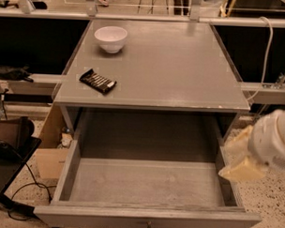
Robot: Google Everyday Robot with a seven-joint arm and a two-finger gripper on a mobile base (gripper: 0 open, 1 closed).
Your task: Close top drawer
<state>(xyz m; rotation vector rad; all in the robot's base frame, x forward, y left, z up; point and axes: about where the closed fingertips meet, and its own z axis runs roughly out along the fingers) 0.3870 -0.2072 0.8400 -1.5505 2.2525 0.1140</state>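
Note:
The top drawer [146, 217] of the grey cabinet stands pulled far out toward me. Its bare grey interior holds nothing. The small round metal knob [149, 226] shows at the centre of the flat front, at the bottom edge of the view. My gripper [241, 159], pale yellow and blurred, hangs at the right, just outside and over the drawer's right side wall [227, 177]. The white arm [275, 139] behind it runs off the right edge. The cabinet's other drawers are out of view.
A white bowl [110, 38] and a dark snack bar [97, 81] lie on the cabinet top [181, 65]. A cardboard box [49, 162] and a black seat [10, 153] with cables stand on the floor to the left. Rails run behind the cabinet.

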